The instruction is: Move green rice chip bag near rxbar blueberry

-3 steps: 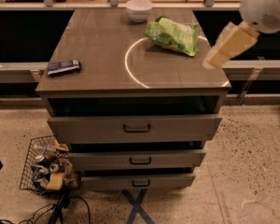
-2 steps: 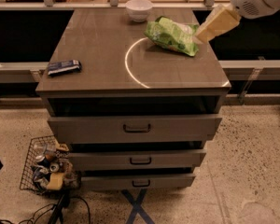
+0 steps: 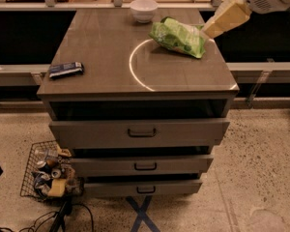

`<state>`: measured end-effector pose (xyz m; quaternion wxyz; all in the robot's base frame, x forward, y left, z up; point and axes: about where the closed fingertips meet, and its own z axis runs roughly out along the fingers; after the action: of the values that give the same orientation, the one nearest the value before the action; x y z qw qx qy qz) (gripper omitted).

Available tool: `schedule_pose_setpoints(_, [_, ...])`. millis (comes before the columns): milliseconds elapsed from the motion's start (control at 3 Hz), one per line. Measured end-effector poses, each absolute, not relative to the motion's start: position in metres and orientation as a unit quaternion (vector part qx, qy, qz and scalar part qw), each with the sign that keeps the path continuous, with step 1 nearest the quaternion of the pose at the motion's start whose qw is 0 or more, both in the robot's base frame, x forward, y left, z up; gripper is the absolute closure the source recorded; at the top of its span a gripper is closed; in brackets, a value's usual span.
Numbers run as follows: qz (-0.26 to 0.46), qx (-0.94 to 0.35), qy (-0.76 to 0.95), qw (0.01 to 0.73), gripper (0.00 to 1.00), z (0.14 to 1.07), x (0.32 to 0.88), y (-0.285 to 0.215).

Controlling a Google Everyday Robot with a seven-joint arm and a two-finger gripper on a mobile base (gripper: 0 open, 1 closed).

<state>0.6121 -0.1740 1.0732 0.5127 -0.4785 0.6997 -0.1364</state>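
Since the earlier frame, end effector (image 3: 211, 30) has swung in over counter (image 3: 101, 47) right edge, now just beside green rice chip bag (image 3: 179, 36) near back-right corner; its opening cannot be told. rxbar blueberry (image 3: 65, 69) lies near front-left corner.

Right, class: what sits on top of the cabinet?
White bowl, green rice chip bag and rxbar blueberry; the hand hovers beside the bag. Anything beneath the bag is covered.

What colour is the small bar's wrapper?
The rxbar is dark blue, camera view; the tool hovers beside the bag.
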Motion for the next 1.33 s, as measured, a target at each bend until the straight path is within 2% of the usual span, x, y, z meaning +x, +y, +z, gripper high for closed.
schedule_pose_setpoints(1333, [-0.112,-0.431,0.762,0.469,0.0,0.976,0.735,-0.181])
